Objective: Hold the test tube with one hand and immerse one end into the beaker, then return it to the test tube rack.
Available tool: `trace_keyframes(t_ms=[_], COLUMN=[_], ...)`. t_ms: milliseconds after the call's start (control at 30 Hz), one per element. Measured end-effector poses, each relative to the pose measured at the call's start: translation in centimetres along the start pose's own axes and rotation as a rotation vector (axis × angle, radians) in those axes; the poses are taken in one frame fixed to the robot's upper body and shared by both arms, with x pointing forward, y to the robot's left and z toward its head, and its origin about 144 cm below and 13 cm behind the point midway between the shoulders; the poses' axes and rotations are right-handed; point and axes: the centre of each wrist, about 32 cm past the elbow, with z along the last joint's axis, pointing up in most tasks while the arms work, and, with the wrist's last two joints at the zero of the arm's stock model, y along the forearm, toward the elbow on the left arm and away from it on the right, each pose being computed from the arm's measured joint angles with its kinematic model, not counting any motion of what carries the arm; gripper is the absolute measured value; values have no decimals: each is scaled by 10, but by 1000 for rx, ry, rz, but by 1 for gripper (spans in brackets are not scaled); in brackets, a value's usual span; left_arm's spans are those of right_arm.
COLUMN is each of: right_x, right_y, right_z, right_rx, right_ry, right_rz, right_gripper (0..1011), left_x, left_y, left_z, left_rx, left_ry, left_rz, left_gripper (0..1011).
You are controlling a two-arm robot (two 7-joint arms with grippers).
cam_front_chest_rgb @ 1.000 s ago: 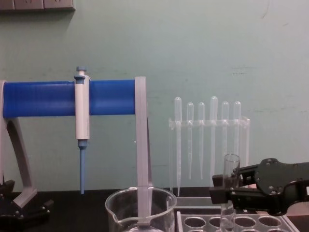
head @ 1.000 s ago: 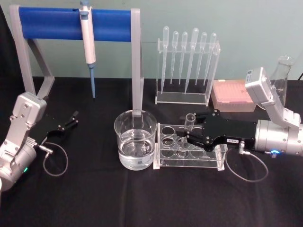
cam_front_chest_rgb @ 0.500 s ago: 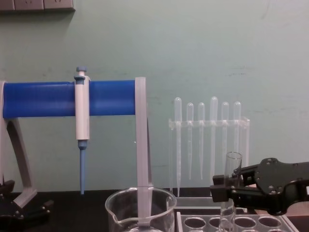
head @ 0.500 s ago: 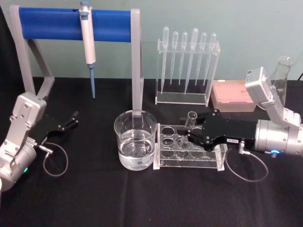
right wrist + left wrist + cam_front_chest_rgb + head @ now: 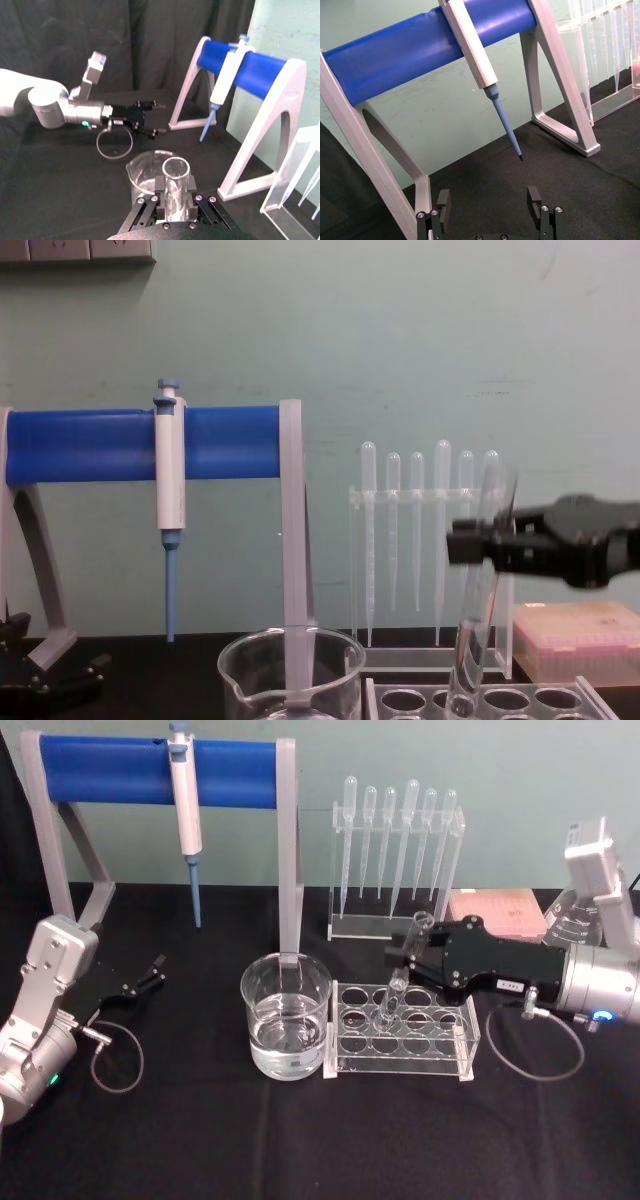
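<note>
Over rack, right gripper clamps tilted test tube, bottom seemingly at rim.

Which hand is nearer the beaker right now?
Right. The right hand grips the test tube over the rack just beside the beaker; the left hand rests open far off, near the blue stand.

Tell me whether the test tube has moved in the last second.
Yes. The test tube, held by the right gripper, has risen: in the chest view its rim now reaches the bulbs of the pipettes, and it leans.
</note>
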Motion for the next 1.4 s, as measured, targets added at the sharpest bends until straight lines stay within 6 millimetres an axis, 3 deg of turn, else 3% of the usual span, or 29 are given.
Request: trace_keyframes(t_ms=[567, 1400], right_x=[19, 23], right_y=[2, -11], right_z=[76, 93], right_rx=[-114, -136], right_ry=[-5, -13], right_rz=[94, 74], right_gripper=[238, 238], left_x=[0, 0], left_y=[0, 0], left_z=[0, 0], left_rx=[0, 0], left_ry=[0, 0], left_rz=[0, 0], left_gripper=[1000, 1000])
